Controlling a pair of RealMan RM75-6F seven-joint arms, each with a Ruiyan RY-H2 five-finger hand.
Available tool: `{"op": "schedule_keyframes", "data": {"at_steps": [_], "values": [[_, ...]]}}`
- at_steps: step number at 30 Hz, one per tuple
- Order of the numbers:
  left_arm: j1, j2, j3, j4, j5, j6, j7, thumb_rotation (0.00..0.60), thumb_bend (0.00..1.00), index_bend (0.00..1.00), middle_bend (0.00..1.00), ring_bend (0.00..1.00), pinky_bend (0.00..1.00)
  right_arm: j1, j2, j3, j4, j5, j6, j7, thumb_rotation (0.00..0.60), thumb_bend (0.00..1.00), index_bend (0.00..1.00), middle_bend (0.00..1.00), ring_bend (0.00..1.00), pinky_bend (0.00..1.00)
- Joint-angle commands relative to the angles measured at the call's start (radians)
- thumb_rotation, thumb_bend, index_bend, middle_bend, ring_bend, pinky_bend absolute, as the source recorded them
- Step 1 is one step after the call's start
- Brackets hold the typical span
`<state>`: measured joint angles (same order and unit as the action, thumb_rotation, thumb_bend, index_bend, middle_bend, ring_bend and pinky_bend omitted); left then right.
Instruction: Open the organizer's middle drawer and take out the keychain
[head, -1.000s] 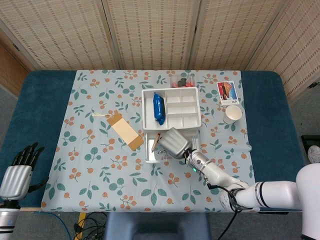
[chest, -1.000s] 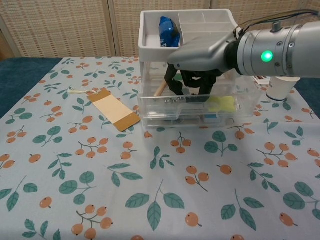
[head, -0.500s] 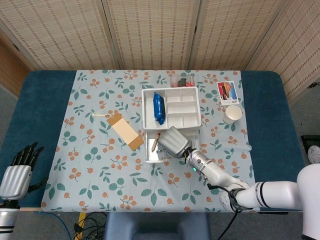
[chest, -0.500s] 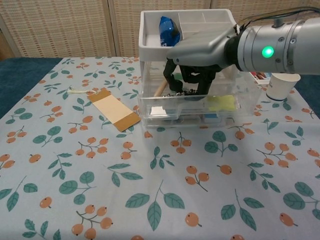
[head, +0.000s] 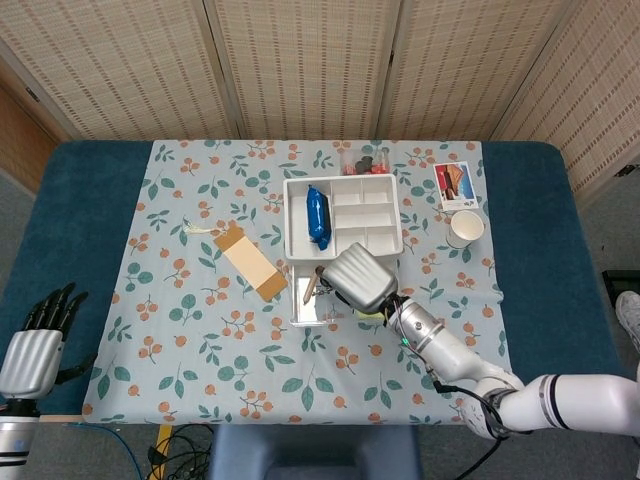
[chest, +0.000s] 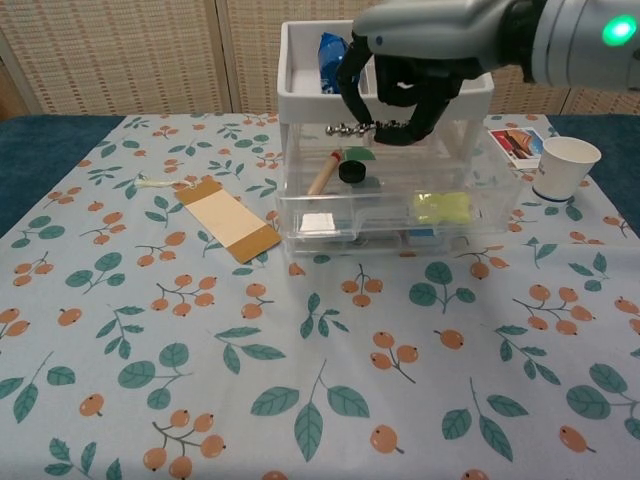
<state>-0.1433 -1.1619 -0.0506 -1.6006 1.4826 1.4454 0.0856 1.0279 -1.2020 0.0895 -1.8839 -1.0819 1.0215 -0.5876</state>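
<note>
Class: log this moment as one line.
drawer: open | right hand: holds keychain above drawer | left hand: idle

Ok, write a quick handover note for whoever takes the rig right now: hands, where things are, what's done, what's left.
Right hand: holds the keychain in its fingers, above the open middle drawer.
Left hand: empty, fingers apart, at the table's near left edge.
Organizer: mid-table.
Done: drawer open, keychain out.
Left: probably just move it clear and set it down.

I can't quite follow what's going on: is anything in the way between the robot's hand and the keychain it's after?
Nothing visible: the right hand already pinches the keychain in its fingers, lifted above the open middle drawer.
</note>
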Motion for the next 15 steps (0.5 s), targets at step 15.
{"op": "schedule_keyframes", "data": {"at_steps": [15], "values": [[-0.016, -0.004, 0.0, -0.024, 0.027, -0.002, 0.021, 0.6, 0.21, 0.1, 0.04, 0.02, 0.11, -0.358, 0.161, -0.125, 0.044, -0.121, 0.197, 0.215, 0.6, 0.54, 0.65, 0.96, 1.0, 1.0]]}}
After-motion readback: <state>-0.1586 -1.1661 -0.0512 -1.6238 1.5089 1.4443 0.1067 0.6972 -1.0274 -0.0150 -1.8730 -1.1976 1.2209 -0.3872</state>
